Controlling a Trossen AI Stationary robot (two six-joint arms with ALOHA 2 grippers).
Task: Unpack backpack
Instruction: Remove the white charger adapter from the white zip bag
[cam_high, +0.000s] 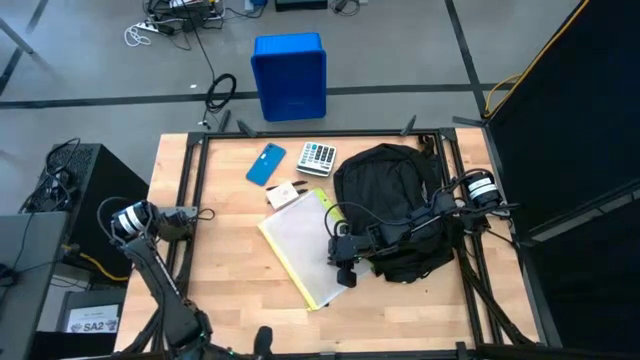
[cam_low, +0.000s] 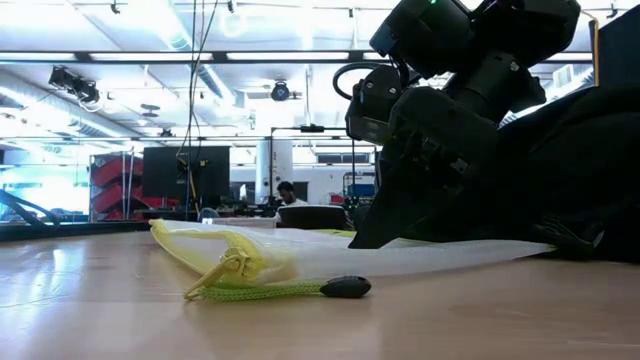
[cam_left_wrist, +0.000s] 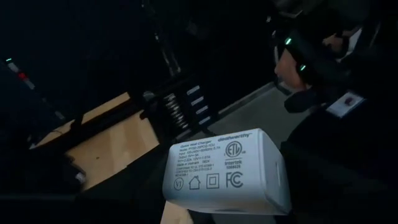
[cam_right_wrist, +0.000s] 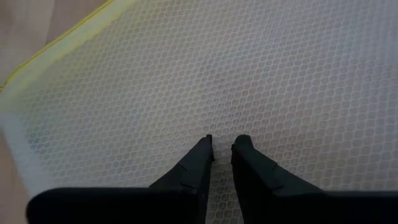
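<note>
The backpack (cam_high: 392, 205) lies on the right half of the wooden table (cam_high: 230, 290), a dark rounded heap with the right arm reaching across it. Several things are already out on the boards: a blue phone (cam_high: 265, 164) and a calculator (cam_high: 317, 157) near the far edge, a small white card or box (cam_high: 283, 194) below them, and a flat mesh pouch (cam_high: 300, 245) with a yellow zip edge lying just beside the bag, its near corner overlapping the bag's side. The right gripper (cam_right_wrist: 222, 149) sits low over this pouch — in its wrist view the two dark fingers stand close together with only a narrow gap, their tips on or just above the white honeycomb mesh, and nothing is visibly pinched between them, so I read them as nearly closed on nothing. The step in hand looks like the setting-down of the pouch, with the unpacking well along but the bag possibly not yet empty; its inside is hidden. The left gripper (cam_high: 185, 222) waits past the table's near edge, toward its left end, well apart from everything, and its wrist view shows a white power adapter (cam_left_wrist: 227, 171) filling the foreground — apparently held between its partly spread fingers, though the fingers themselves cannot be made out. Next, the right arm would need to lift clear of the mesh without snagging it, then go back to the bag's opening, while the left needs a free spot for the adapter.
</note>
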